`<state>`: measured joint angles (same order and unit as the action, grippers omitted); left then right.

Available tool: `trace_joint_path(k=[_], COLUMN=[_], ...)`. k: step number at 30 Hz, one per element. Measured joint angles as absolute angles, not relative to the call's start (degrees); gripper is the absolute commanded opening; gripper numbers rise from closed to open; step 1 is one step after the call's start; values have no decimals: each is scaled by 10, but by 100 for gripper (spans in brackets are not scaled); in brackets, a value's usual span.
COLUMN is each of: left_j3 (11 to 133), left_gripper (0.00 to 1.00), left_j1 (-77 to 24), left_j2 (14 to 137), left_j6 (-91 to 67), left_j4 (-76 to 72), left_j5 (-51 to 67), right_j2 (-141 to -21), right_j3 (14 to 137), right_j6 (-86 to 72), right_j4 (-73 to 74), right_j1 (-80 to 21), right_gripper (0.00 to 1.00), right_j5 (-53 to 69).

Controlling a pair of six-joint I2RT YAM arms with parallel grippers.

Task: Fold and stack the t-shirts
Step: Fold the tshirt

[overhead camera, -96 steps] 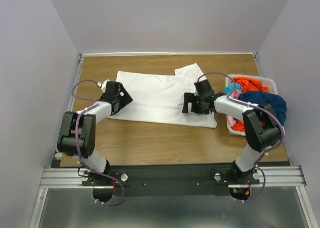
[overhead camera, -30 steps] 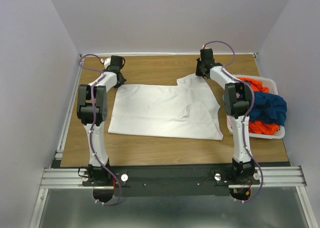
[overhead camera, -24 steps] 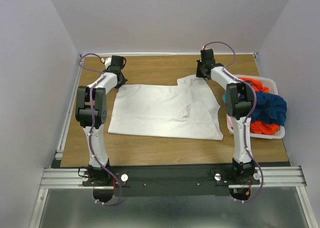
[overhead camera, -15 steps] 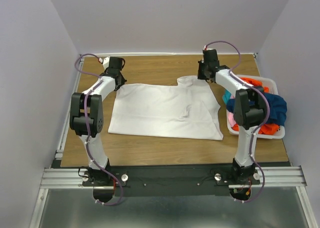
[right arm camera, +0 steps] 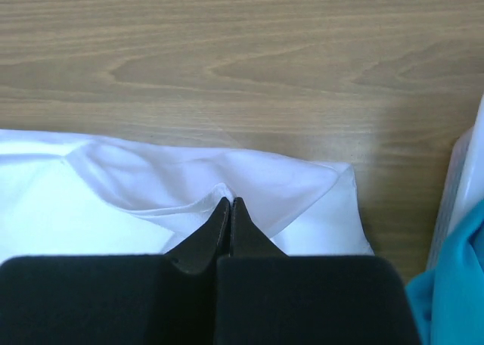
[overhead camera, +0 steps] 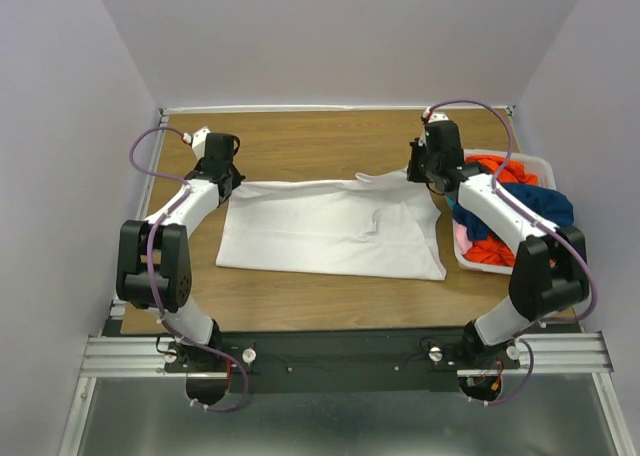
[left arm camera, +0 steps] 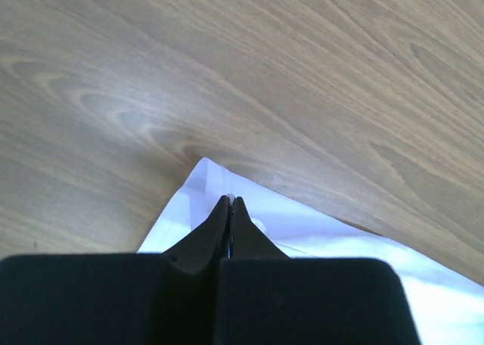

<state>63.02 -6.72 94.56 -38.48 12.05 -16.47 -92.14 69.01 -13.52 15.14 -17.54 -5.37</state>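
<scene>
A white t-shirt (overhead camera: 330, 231) lies spread across the middle of the wooden table. My left gripper (overhead camera: 228, 183) is at its far left corner; in the left wrist view the gripper (left arm camera: 230, 202) is shut on that white corner (left arm camera: 198, 180). My right gripper (overhead camera: 424, 173) is at the shirt's far right edge. Seen from the right wrist, this gripper (right arm camera: 230, 203) is shut on a raised fold of the white cloth (right arm camera: 249, 175). The far edge runs taut between the two grippers, slightly lifted. Orange (overhead camera: 500, 168), dark blue (overhead camera: 545, 208) and pink (overhead camera: 462, 241) t-shirts lie heaped in a bin.
The white plastic bin (overhead camera: 545, 161) stands at the table's right edge, close to my right arm. A teal cloth (right arm camera: 454, 284) shows at the right of the right wrist view. Bare wood lies behind the shirt, with grey walls around the table.
The right gripper shut on the shirt's far right edge. Both grippers then drew back toward the near side, pulling the far edge and the sleeve with them.
</scene>
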Motion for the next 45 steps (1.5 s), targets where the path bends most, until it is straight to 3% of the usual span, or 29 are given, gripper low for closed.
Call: trace_joint_path(k=[16,19,22,23,24,26,29,30,39,45], left_j3=[479,457,436,424,419,413,418,429,485,519], left_gripper=[0,2,28,52,63,96,97,97,98,98], left_j1=[-67,-67,-67,-67,-67,-67,-66,-65,-77,-133], left_j2=[817,800,787,782,781,780,779,776,730,831], left_j6=[-391,-393,-401,-404,-408,-418,-432,-437,-435,-404], left_j4=[69,64,59,60,62,81,108,126,115,74], left_j5=[-177,-181,-189,-196,-200,-218,-237,-245,-207,-137], right_j2=[-706,-675,-644,-633,-625,-609,-602,-601,-617,-724], right_j3=[492,454,414,399,384,357,335,335,395,422], right_j6=[-173,-185,-201,-210,-214,-225,-237,-236,-269,-303], right_j4=[171,181,182,184,182,187,199,204,199,172], right_j1=[-188,-190,-191,-191,-191,-191,-191,-191,-191,-191], right_gripper=[1,6,27,41,47,58,84,100,100,100], right_j5=[-23,-9,13,24,33,53,78,88,134,129])
